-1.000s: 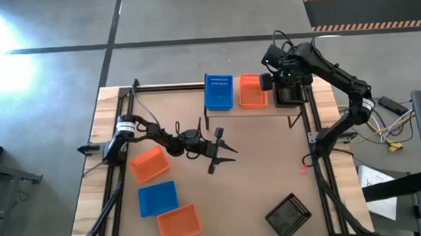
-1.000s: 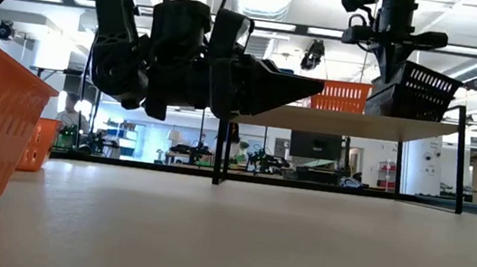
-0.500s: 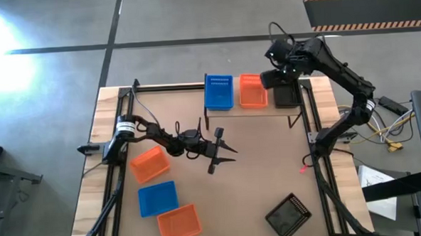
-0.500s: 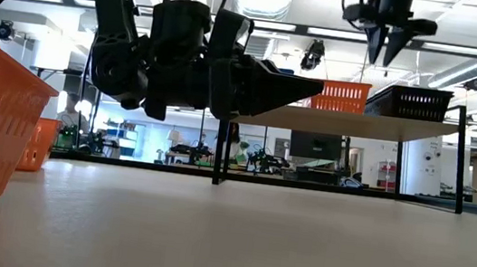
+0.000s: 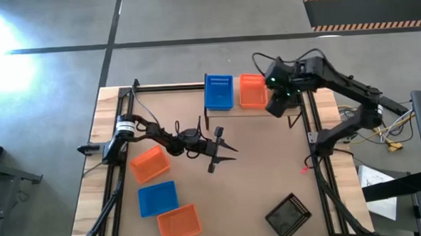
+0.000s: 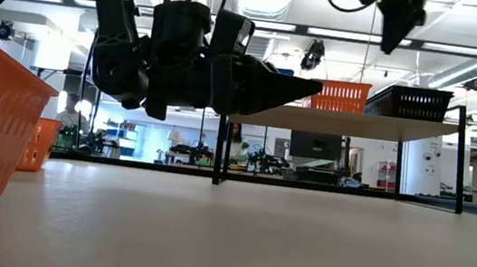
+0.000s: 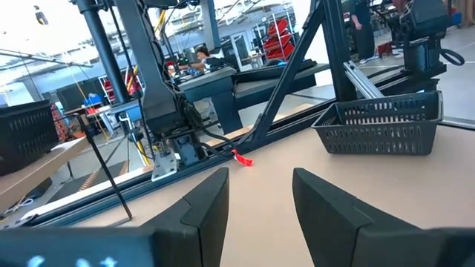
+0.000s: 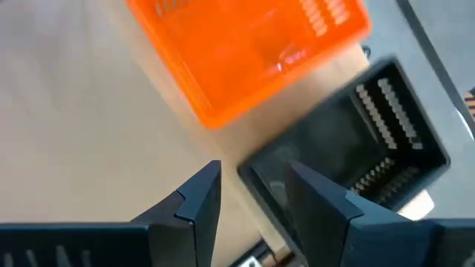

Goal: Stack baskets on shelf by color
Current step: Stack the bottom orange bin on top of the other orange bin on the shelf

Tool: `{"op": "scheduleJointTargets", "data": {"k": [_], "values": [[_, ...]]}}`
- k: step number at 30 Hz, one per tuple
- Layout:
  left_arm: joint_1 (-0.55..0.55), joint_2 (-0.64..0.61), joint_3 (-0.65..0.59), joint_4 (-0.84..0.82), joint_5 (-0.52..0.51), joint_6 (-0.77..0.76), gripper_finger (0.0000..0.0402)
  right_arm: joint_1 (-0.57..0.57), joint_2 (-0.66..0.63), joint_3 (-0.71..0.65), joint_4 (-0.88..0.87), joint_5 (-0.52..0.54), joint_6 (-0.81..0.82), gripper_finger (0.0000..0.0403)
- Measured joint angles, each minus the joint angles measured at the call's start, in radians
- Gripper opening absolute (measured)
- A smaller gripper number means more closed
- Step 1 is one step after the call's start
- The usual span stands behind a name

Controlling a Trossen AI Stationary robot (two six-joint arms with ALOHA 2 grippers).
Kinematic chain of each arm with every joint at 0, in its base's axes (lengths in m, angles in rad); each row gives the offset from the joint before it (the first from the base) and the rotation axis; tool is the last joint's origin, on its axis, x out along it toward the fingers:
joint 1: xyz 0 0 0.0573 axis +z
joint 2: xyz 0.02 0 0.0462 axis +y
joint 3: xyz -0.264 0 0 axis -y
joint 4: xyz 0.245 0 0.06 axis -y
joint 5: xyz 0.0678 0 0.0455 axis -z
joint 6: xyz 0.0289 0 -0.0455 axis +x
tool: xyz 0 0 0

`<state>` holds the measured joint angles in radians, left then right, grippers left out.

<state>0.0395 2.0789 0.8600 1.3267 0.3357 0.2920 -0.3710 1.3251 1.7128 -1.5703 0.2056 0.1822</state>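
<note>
Three baskets sit on the shelf [image 5: 267, 108]: blue basket [image 5: 218, 91], orange basket [image 5: 250, 91], and black basket [image 6: 410, 102] directly beneath the right tool [image 5: 275, 105], which hovers released, fingers apart, gripping nothing. Left tool [image 5: 225, 151] waits released above mid-surface [image 5: 263, 172], four more baskets lying nearer the front edge.

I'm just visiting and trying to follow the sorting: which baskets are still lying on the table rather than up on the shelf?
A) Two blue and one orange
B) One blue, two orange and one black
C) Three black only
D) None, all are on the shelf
B: in the overhead view an orange basket, a blue basket, another orange one and a black basket lie on the table.
</note>
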Motion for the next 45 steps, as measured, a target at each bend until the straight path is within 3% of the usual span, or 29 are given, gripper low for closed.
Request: {"op": "scheduleJointTargets", "data": {"k": [11, 16, 21, 26, 33, 40, 45], "values": [[0.0, 0.0, 0.0, -0.002, 0.0, -0.001, 0.0134, 0.0, -0.201, -0.307, -0.003, -0.022, 0.0, 0.0137], [0.0, 0.0, 0.0, -0.003, 0.0, -0.005, 0.0134, 0.006, -0.244, -0.364, 0.009, -0.022, 0.053, 0.0137], [0.001, -0.012, -0.004, -0.012, 0.0, -0.044, 0.0134, 0.105, -0.319, -0.419, 0.174, -0.019, 0.168, 0.0137], [0.012, -0.078, -0.018, -0.142, -0.004, -0.047, 0.0134, 0.311, -0.407, -0.581, 0.443, 0.03, 0.296, 0.0137], [0.01, -0.312, -0.078, -0.541, -0.085, 0.051, 0.0134, 0.649, -0.412, -0.907, 0.89, 0.214, 0.453, 0.0137], [-0.104, -0.603, -0.052, -1.209, -0.337, 0.185, 0.0134, 0.89, -0.234, -1.204, 1.651, 0.498, 0.363, 0.0137], [-0.301, -0.737, -0.018, -1.596, -0.538, 0.167, 0.0134, 0.995, -0.014, -1.311, 2.257, 0.754, 0.139, 0.0137]]}}
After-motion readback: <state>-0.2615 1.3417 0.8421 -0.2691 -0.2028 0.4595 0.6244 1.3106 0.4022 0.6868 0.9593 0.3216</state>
